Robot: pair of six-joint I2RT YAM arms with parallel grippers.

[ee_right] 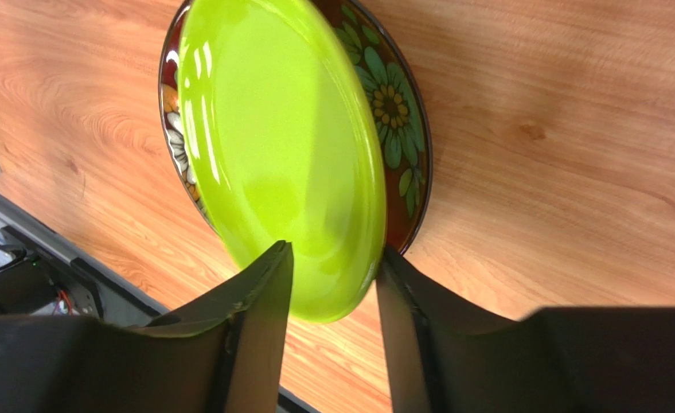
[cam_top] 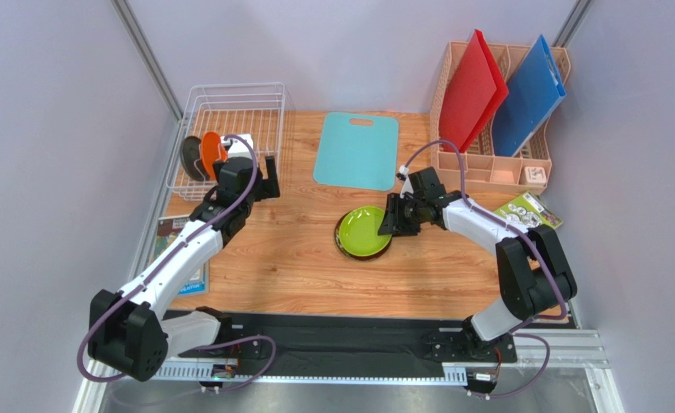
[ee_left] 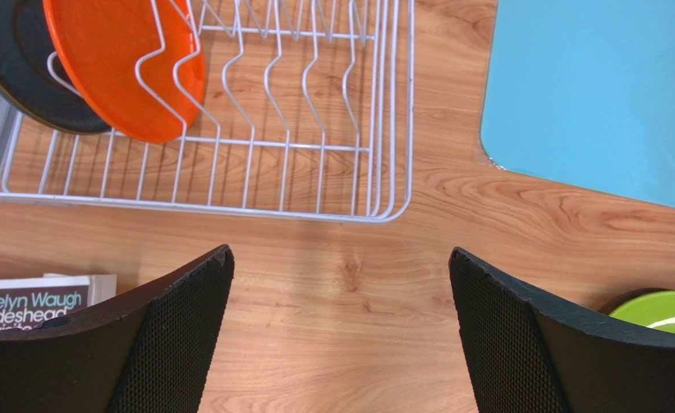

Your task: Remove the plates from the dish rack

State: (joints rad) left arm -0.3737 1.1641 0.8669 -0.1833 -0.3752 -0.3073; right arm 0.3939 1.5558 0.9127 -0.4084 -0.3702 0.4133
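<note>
Overhead: the orange plate (cam_top: 212,149) and dark plate (cam_top: 192,157) stood in the dish rack (cam_top: 233,87); the lime green plate (cam_top: 362,231) lay mid-tabletop (cam_top: 289,267). Left wrist: the left end effector (ee_left: 341,258) gaped wide, empty, beside the rack. Right wrist: the right end effector (ee_right: 334,254) straddled the lime green plate's rim, seemingly loosened, over the red patterned plate (ee_right: 397,129)

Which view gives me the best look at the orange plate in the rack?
Left wrist: the orange plate fills the upper left, standing in the dish rack wires beside the dark plate. Top external shows it small and distant; right wrist does not show it.
</note>
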